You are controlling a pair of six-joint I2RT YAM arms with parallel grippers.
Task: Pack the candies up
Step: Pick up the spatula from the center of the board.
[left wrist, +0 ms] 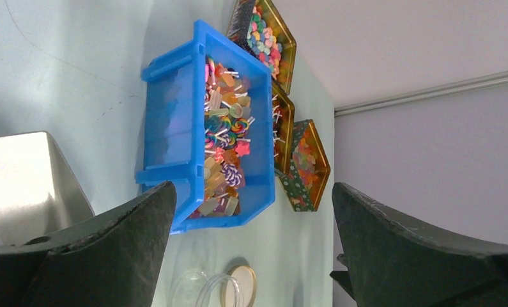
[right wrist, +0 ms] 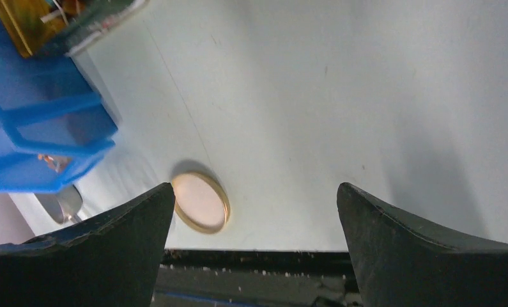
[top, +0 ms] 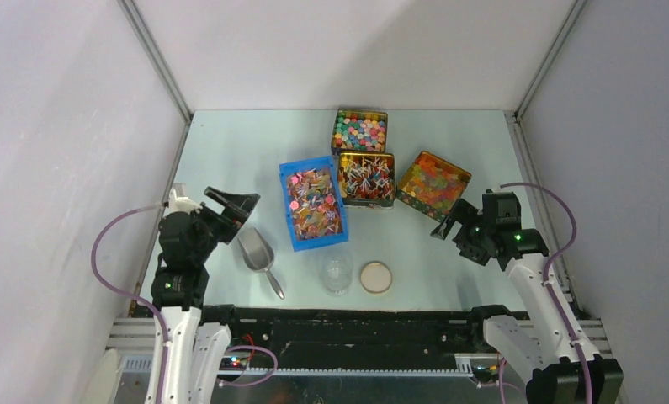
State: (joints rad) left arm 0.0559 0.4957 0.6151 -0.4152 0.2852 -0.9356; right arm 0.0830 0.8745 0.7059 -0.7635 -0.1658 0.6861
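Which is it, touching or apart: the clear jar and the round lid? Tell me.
Apart. The top view shows a strip of bare table between the clear jar and the round lid to its right.

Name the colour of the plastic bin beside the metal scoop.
Bright blue; the bin shows best in the left wrist view.

Probably lab: white enclosure walls (top: pixel 53 126), robot table (top: pixel 230 151).

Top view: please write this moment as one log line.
left gripper open; right gripper open; scoop on table; lid beside jar; candies in blue bin
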